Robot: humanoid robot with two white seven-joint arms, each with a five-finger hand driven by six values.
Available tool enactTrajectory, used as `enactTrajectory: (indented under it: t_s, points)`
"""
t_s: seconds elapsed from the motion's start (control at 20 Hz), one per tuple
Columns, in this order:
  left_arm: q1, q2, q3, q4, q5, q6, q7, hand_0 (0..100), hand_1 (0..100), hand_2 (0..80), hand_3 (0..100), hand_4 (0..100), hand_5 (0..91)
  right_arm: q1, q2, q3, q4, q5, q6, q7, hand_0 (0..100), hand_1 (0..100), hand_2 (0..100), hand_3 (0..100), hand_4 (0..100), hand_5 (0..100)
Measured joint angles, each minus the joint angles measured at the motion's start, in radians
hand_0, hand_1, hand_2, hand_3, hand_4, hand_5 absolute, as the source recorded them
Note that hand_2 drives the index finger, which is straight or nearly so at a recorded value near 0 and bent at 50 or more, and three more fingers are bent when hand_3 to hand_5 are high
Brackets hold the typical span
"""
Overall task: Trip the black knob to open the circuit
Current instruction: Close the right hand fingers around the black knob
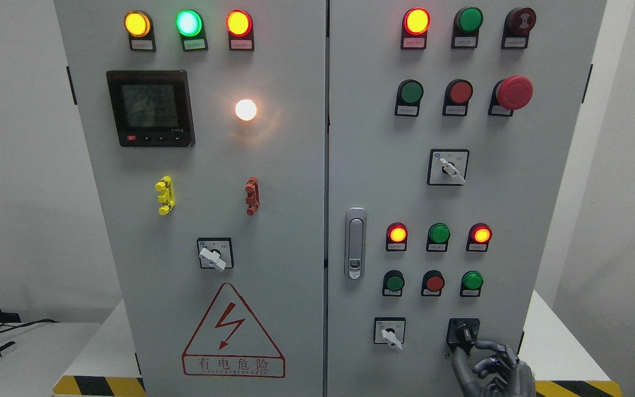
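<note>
Right hand (494, 366) is reaching up from below, fingers curling around the black knob (463, 332) just above it, apparently touching; turning seems not yet done, and tripping is remaining.

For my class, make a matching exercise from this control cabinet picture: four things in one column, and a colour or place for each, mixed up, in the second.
Things
1. emergency stop button
2. black knob
3. warning triangle
4. door handle

Colour or place
A. silver, left edge of the right door
B. lower left door, red lightning bolt
C. red mushroom head, upper right
D. bottom right, at the right hand

Pairs: 1-C, 2-D, 3-B, 4-A
</note>
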Motion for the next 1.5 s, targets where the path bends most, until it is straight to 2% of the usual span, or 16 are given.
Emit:
enactTrajectory:
  t_s: [1.5]
  points:
    - [0.000,0.000,0.000,0.000,0.000,0.000,0.000,12,39,0.0,0,0,0.0,-0.009,0.003,0.000,0.004,0.026,0.024,-0.001,28,79,52,86,84,92]
